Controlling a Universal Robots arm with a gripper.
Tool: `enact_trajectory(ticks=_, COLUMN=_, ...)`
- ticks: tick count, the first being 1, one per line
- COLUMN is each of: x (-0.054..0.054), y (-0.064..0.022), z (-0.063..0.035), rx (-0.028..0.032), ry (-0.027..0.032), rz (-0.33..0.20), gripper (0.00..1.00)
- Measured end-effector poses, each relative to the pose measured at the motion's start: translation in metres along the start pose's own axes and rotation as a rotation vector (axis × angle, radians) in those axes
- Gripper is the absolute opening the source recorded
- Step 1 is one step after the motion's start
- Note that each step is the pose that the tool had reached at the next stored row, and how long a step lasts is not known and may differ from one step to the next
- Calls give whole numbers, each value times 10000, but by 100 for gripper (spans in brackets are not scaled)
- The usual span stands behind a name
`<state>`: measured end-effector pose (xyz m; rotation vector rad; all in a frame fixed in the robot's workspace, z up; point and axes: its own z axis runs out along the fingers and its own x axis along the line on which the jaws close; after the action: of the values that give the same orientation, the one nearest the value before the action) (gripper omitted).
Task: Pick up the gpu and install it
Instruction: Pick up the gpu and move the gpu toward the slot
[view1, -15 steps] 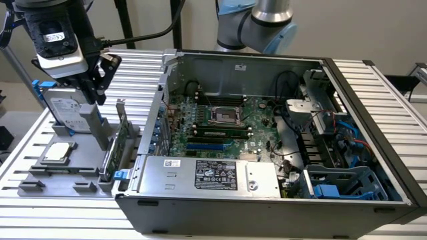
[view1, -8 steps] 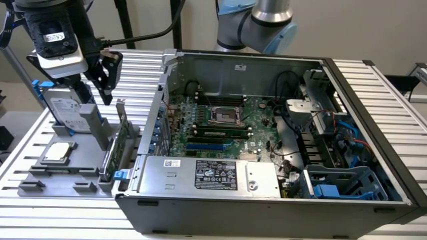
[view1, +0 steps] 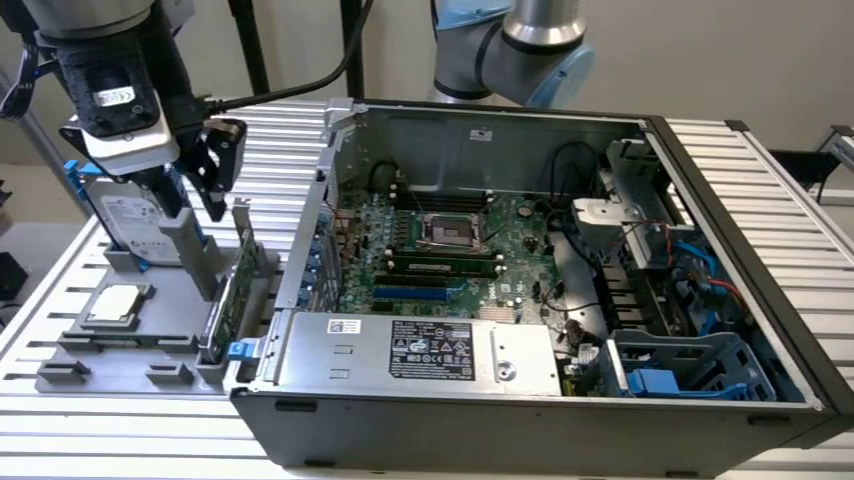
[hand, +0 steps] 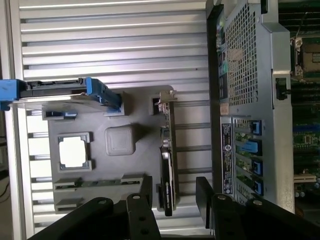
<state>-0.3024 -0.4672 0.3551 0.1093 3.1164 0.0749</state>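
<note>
Gripper (hand: 174, 190) (jaws wide) over gpu (hand: 167, 150) — upright; in gray holder (hand: 100, 167).

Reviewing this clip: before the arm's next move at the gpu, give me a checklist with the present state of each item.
1. Hand open: ok, fingers apart.
2. gpu standing on edge in the gray holder: ok.
3. Hand lined up with gpu: ok, the card's end lies between the fingers in the wrist view.
4. Hand clear of the hard drive: cannot tell.
5. Computer case open: ok.
6. Blue motherboard slot free: ok.
</note>
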Motion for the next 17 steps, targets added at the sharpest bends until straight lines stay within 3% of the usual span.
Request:
enact_trajectory(ticks=11, x=-6, y=-147, z=195, rx=-2, ry=-2, rz=-1, gripper=48)
enact_trajectory(ticks=17, x=-41, y=-167, z=301, rx=0, ry=0, rz=-1, gripper=48)
